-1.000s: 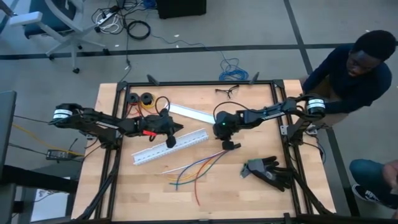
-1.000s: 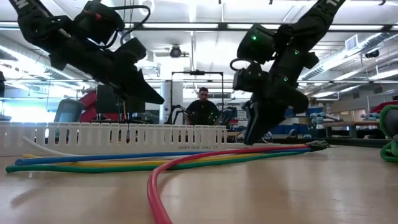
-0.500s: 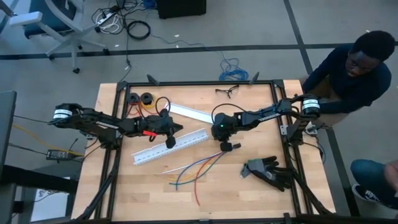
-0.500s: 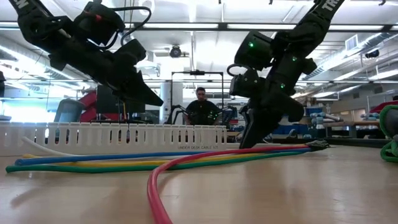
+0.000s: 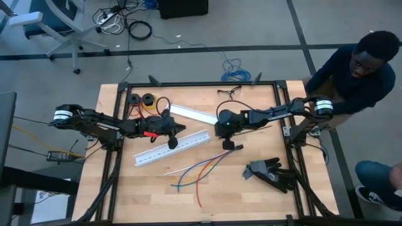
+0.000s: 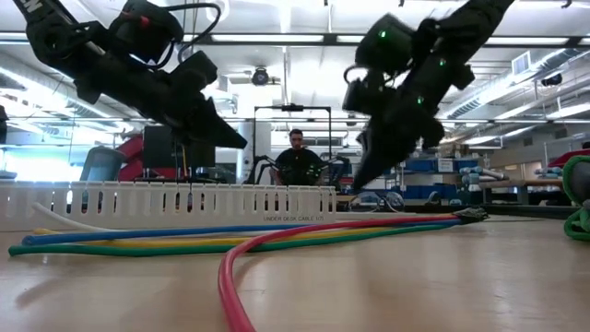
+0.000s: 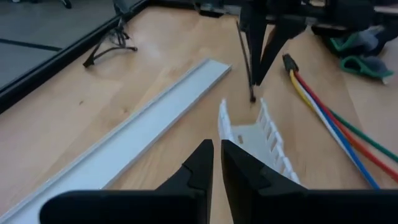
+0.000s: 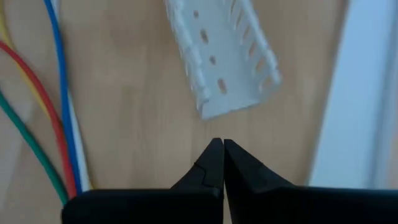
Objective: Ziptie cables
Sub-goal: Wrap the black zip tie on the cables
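Right gripper (image 5: 228,145) hangs above table (image 5: 251,194), fingertips just past the end of the slotted duct (image 5: 171,148). Cables (image 5: 193,171) lie on the table beside those fingers, fanning away from them. Flat cover strip (image 5: 193,113) lies behind the duct. Left gripper (image 5: 172,144) sits over the duct's middle.

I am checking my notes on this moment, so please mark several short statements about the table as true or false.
1. The right gripper is shut. True.
2. The black glove lies on the white slotted duct. False: it lies apart, on the wood near the right arm.
3. The cables lie loose on the table. True.
4. The left gripper holds the cables. False: it hovers at the duct, away from them.
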